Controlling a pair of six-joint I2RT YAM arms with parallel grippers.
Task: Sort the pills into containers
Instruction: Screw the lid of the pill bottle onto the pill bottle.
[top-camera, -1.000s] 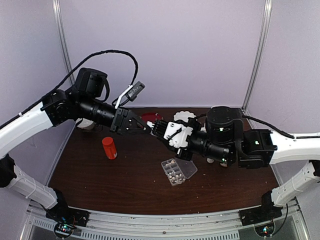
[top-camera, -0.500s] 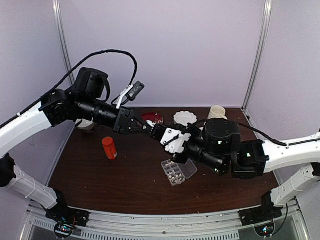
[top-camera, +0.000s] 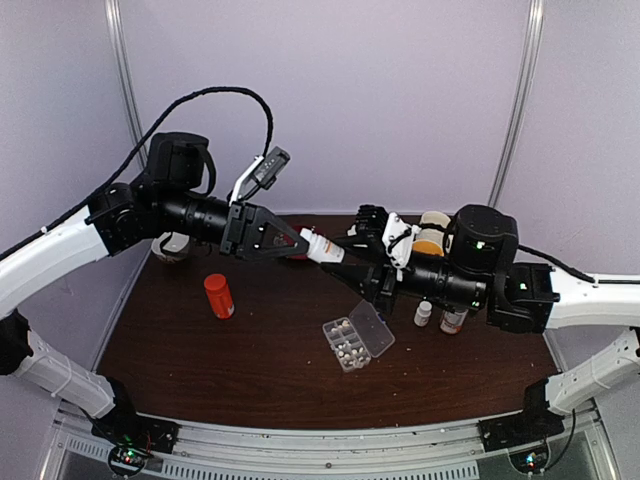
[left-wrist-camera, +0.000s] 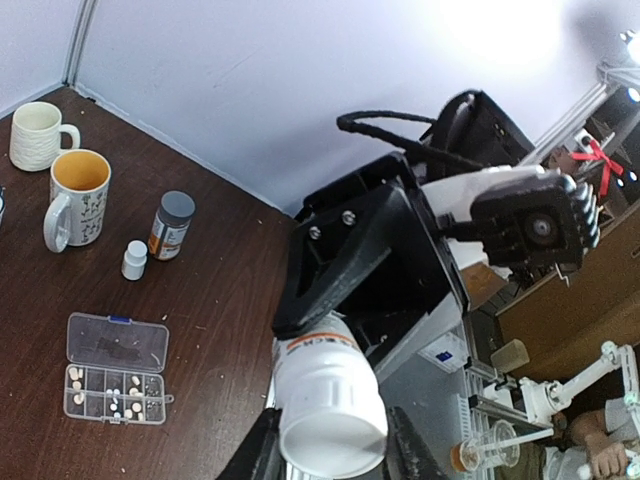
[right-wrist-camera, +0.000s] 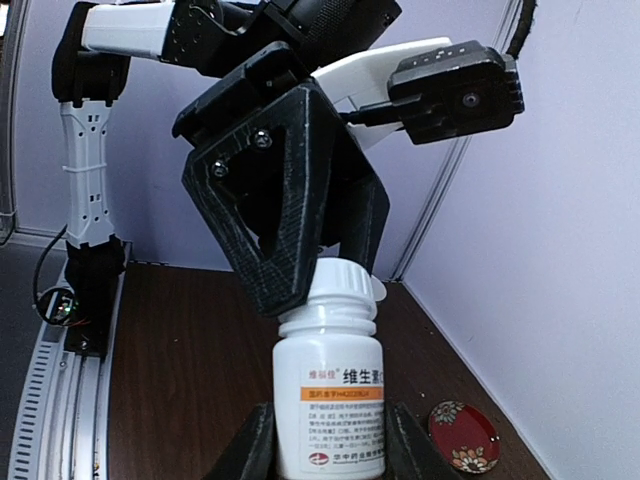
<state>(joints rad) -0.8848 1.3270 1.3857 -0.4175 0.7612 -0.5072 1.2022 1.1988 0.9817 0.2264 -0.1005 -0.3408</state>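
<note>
The dark counter (top-camera: 250, 370) lies below two arms that meet in mid-air; the left pincer (left-wrist-camera: 335, 450) is closed part-way around the cap end of a white bottle (right-wrist-camera: 330, 390); the right pincer (right-wrist-camera: 325, 452) is closed part-way around its labelled body; beneath them the clear organizer box (left-wrist-camera: 115, 340) rests flat on the counter, lid open; the pills (left-wrist-camera: 113, 400) sit in several of its compartments.

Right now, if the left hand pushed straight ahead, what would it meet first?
The white bottle, whose cap the left hand grips; just behind it, the right hand holding the body.
</note>
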